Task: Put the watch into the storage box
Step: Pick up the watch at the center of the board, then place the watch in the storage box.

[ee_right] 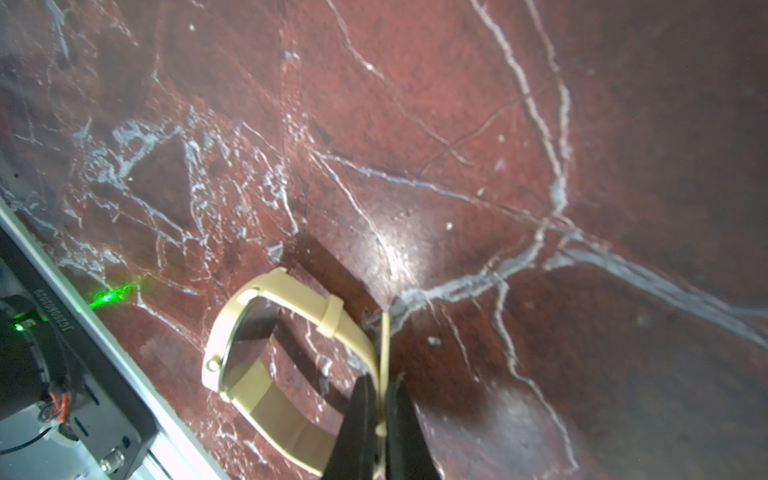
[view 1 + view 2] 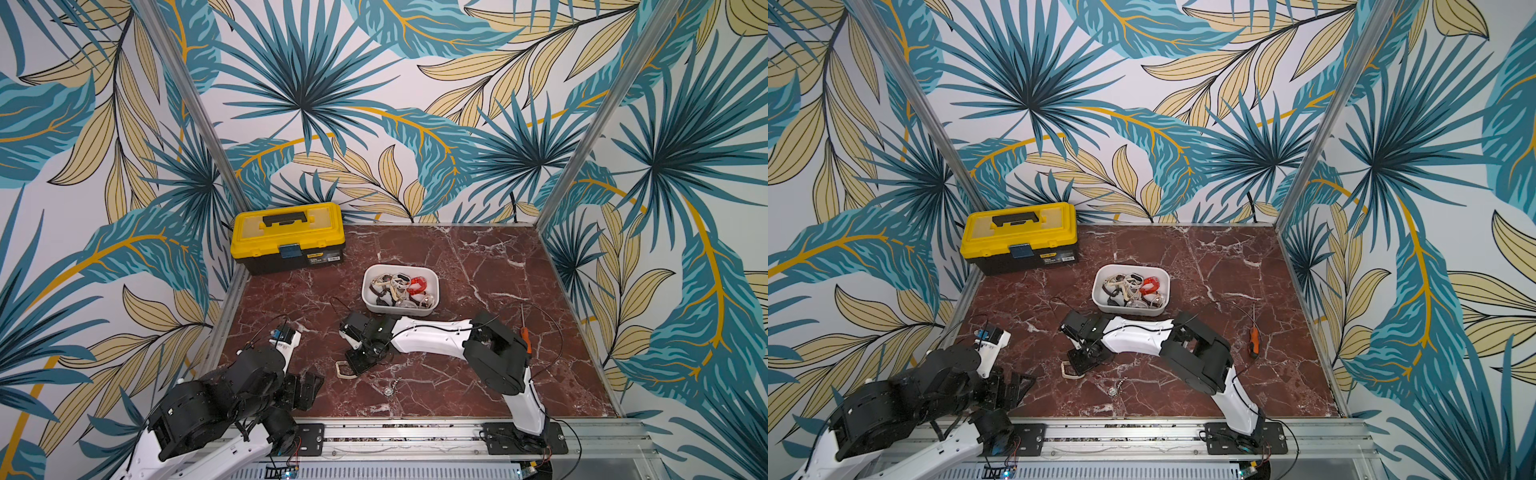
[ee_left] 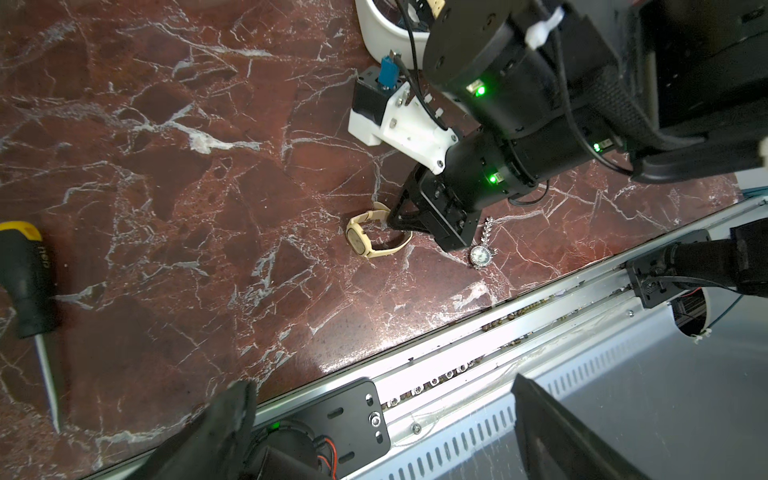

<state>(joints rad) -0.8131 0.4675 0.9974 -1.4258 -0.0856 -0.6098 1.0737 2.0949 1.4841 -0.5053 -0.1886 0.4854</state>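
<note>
A beige watch (image 2: 343,370) (image 2: 1070,371) (image 1: 249,332) lies on the red marble table, near the front and middle. My right gripper (image 2: 354,366) (image 1: 380,380) reaches down to it and is shut on its strap, which shows pinched between the black fingers in the right wrist view. The left wrist view shows the same grip on the watch (image 3: 365,237). The storage box (image 2: 399,309) (image 2: 1129,309), a white tub, stands just behind and holds several watches. My left gripper (image 2: 305,388) (image 3: 382,384) is open and empty at the front left.
A small silver watch with a chain (image 2: 388,390) (image 3: 481,254) lies just right of the beige one. An orange-handled screwdriver (image 2: 525,338) lies at the right. A yellow-lidded black toolbox (image 2: 286,237) stands at the back left. A metal rail (image 2: 415,432) runs along the front edge.
</note>
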